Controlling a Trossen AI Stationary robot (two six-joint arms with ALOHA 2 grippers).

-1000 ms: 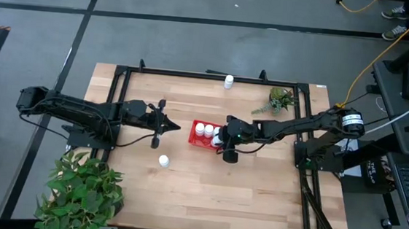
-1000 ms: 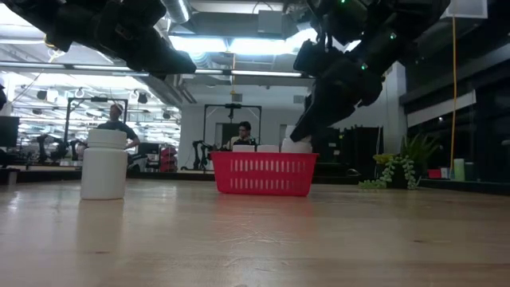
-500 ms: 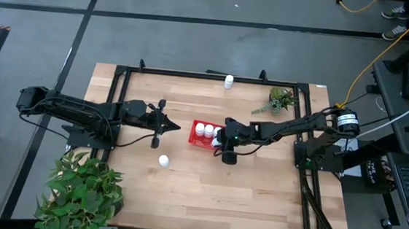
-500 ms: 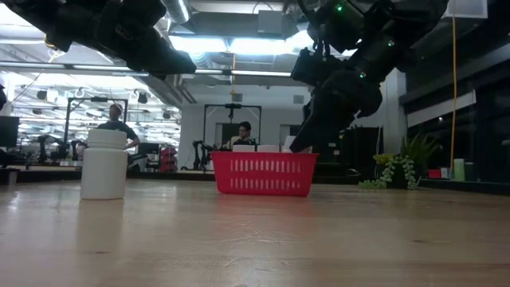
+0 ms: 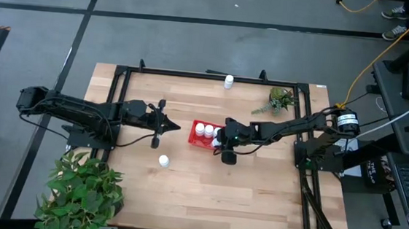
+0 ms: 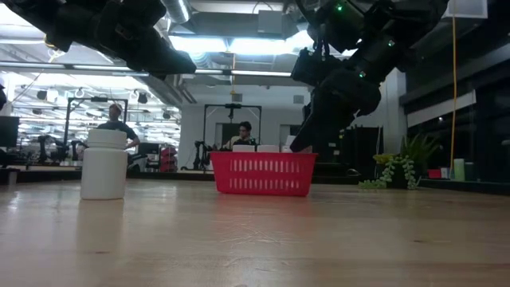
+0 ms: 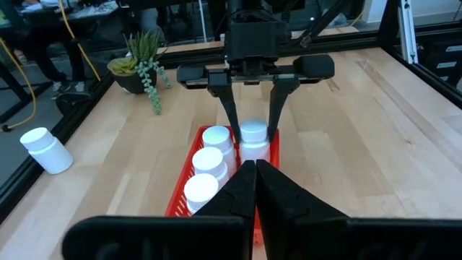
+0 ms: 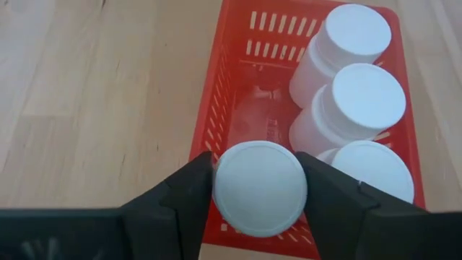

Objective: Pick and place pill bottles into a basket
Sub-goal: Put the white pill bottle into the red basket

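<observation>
The red basket (image 5: pixel 204 135) stands mid-table and holds three white pill bottles (image 8: pixel 368 97) in a row along one side. My right gripper (image 5: pixel 221 138) is opening around a fourth bottle (image 8: pixel 260 189) over the basket's free side; it also shows in the left wrist view (image 7: pixel 253 135). One loose bottle (image 5: pixel 163 160) stands on the table near the basket, large in the low view (image 6: pixel 105 163). Another bottle (image 5: pixel 228 81) is at the far edge. My left gripper (image 5: pixel 161 122) hovers shut and empty to the left of the basket. My right gripper is letting go of the bottle at its cap (image 8: pixel 260 162), one finger (image 8: pixel 189 189) on each side. The fingers come from above, slanting down from the table's right. The bottle is upright, its lower part inside the basket (image 7: pixel 254 153); whether it rests on the basket's floor I cannot tell.
A small potted plant (image 5: pixel 282 99) stands at the far right of the table, and a larger leafy plant (image 5: pixel 81 189) at the near left corner. A black frame rail (image 5: pixel 215 76) runs along the table's edges. People show in the room beyond (image 6: pixel 118 127).
My right gripper has gone down with the bottle into the basket. In the low view the bottle stood above the basket's rim a second ago and is now hidden behind its wall.
</observation>
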